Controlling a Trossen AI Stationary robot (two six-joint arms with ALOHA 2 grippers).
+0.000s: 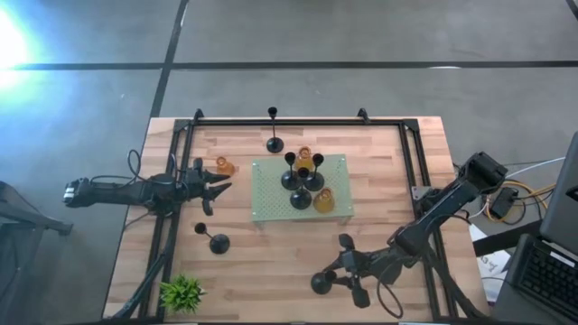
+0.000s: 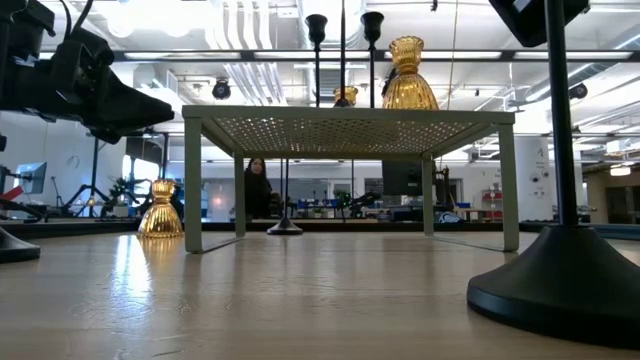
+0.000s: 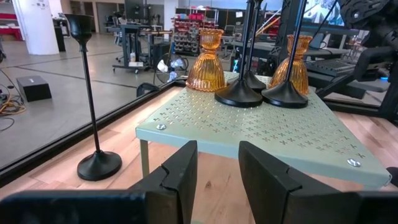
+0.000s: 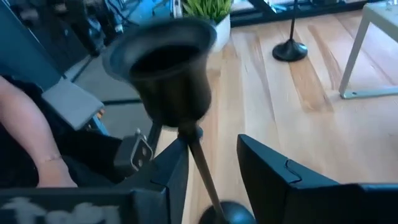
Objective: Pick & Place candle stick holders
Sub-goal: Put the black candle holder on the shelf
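Wooden table (image 1: 271, 262) near edge: my right end effector (image 4: 208, 177) straddles a black holder's (image 4: 165, 74) thin stem, fingers not yet clamped. Closing off-centre could tip this top-heavy stick.

Probably a robotics lab, open hall, equipment racks (image 3: 193, 34), ceiling ducts (image 2: 245, 30)

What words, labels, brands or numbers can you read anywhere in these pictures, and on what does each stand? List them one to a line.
None can be read.
Candle holders, mat, table, plant: no print on any.
Left gripper, right gripper: no lettering shows.
Room behind, low view: screens and shelves too small and blurred to read.
Room behind, left wrist view: racks too blurred to read.
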